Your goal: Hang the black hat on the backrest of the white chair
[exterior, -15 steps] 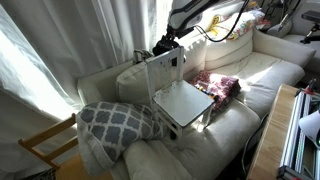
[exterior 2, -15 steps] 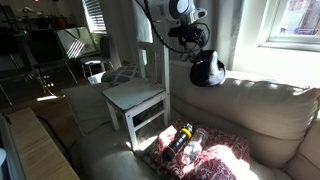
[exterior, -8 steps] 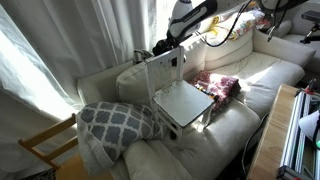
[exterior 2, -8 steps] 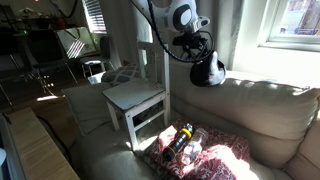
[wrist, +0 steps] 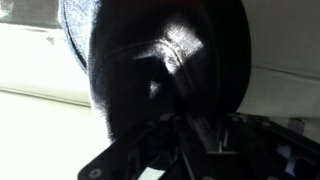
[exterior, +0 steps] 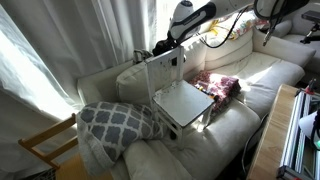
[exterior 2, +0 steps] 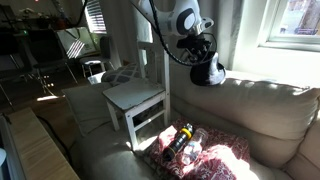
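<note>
gripper [exterior 2: 203, 54]: closing on the black hat [exterior 2: 208, 73]; the wrist view shows fabric at the fingers [wrist: 205, 130]
black hat: rests just under the gripper, on the sofa back [exterior 2: 265, 95]
white chair [exterior 2: 135, 98]: beside the gripper, standing on the sofa; its backrest is not touching the hat

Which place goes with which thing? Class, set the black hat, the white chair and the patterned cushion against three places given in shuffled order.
Things:
1. black hat
2. white chair
3. patterned cushion

Places:
A. standing on the seat of the sofa
B. lying at the sofa's end, beside the chair
C. under the end effector, resting on the sofa's backrest

Pairs: 1-C, 2-A, 3-B
</note>
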Robot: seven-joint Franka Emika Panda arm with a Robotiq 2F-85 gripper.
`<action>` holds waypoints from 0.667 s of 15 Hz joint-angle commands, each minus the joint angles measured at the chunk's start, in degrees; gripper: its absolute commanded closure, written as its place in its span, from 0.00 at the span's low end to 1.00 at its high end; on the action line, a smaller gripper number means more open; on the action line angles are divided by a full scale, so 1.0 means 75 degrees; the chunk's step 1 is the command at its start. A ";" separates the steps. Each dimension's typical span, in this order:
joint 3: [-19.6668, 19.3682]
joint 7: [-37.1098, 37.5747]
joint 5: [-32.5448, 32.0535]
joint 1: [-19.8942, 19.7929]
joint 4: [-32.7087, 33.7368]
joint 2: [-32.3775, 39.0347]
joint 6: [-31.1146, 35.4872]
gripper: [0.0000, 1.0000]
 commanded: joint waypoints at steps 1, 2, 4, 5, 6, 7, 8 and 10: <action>0.0056 -0.0075 0.0063 -0.0188 0.0493 0.0261 -0.0065 0.99; 0.0133 -0.0140 0.0116 -0.0297 0.0495 0.0155 -0.0201 1.00; 0.0410 -0.0353 0.0302 -0.0601 0.0463 -0.0098 -0.0480 0.98; 0.0568 -0.0506 0.0416 -0.0794 0.0424 -0.0258 -0.0620 0.98; 0.0755 -0.0693 0.0550 -0.0985 0.0392 -0.0382 -0.0709 0.98; 0.1045 -0.0967 0.0763 -0.1243 0.0313 -0.0577 -0.0891 0.98; 0.1181 -0.1139 0.0927 -0.1427 0.0312 -0.0698 -0.1029 0.98; 0.1501 -0.1592 0.1296 -0.1849 0.0130 -0.1061 -0.1320 0.98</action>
